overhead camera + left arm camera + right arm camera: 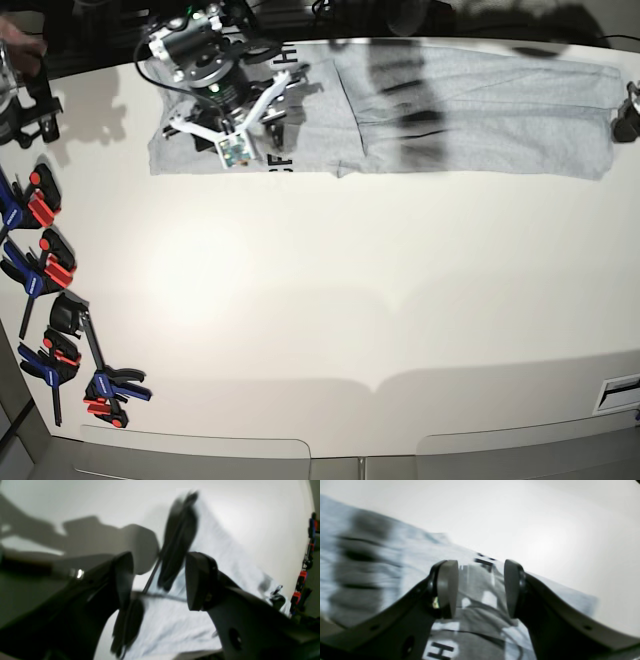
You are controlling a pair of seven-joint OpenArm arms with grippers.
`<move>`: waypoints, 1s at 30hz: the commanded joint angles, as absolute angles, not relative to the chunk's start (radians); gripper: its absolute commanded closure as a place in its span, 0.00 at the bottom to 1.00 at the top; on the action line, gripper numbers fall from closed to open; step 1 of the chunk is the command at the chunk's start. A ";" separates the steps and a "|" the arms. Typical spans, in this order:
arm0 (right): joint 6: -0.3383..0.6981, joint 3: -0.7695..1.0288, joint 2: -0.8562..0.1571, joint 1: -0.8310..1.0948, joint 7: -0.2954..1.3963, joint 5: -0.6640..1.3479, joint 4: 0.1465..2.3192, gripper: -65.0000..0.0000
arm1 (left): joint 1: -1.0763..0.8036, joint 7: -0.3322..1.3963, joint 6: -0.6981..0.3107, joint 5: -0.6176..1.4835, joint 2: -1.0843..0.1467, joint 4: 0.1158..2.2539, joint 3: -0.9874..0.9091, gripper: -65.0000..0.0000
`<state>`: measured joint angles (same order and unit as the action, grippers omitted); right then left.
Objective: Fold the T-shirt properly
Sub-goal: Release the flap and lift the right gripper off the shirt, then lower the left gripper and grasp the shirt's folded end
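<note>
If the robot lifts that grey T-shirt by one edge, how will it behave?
The T-shirt would probably flop and drape: it lies flat in a long strip with soft wrinkles and a folded-over edge. It looks light, so a pinch by the right claw, now open above the lettering, should raise it. Pushed, it would likely bunch rather than slide whole across the smooth white table.

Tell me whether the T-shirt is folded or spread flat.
Partly folded: the T-shirt lies as a long narrow strip along the table's far edge, one layer's edge overlapping near the lettering.
</note>
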<state>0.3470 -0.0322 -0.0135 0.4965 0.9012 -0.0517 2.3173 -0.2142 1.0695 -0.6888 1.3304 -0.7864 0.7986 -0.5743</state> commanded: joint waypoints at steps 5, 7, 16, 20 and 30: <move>0.348 0.016 -0.012 0.496 0.868 -0.045 2.334 0.58 | -0.255 1.055 -0.698 1.353 -0.813 0.811 -0.584 0.50; 0.348 0.019 -0.012 0.496 0.865 -0.044 2.334 0.58 | -0.268 1.062 -0.698 1.354 -0.809 0.811 -0.584 0.49; 0.348 0.019 -0.012 0.496 0.852 0.023 2.334 0.58 | -0.280 1.112 -0.698 1.350 -0.723 0.830 -0.583 0.46; 0.349 0.019 -0.012 0.496 0.852 0.023 2.334 0.58 | -0.281 1.140 -0.698 1.349 -0.706 0.864 -0.583 0.46; 0.349 0.019 -0.012 0.496 0.852 0.023 2.334 0.58 | -0.285 1.159 -0.698 1.351 -0.693 0.895 -0.583 0.72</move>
